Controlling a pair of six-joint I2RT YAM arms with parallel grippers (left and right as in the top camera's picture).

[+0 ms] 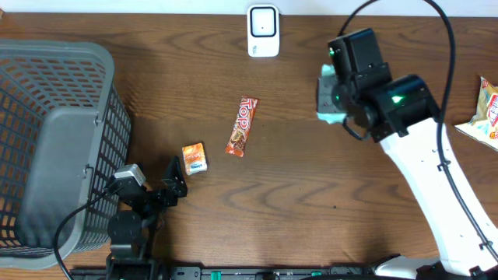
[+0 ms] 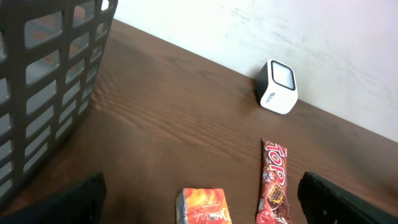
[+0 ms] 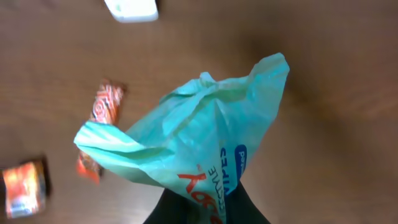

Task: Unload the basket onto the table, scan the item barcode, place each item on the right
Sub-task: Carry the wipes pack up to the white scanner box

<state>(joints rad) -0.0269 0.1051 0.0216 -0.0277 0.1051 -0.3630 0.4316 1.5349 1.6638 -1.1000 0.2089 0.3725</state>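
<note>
From above, the right gripper [image 1: 334, 99] is holding a teal wipes packet [image 1: 324, 93] over the table, off to the right of the white scanner [image 1: 263, 31]. The left gripper [image 1: 173, 180] is sitting beside the grey basket [image 1: 47, 85]. In the left wrist view, its jaws are standing wide apart, with a candy bar [image 2: 273, 180] lying ahead. In the right wrist view, the jaws are pinching the packet tight.

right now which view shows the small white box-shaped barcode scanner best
Left wrist: the small white box-shaped barcode scanner stands whole, its dark-framed window facing the camera. Overhead shows the scanner small, from above. Right wrist catches only a blurred white piece at the top edge.
</note>
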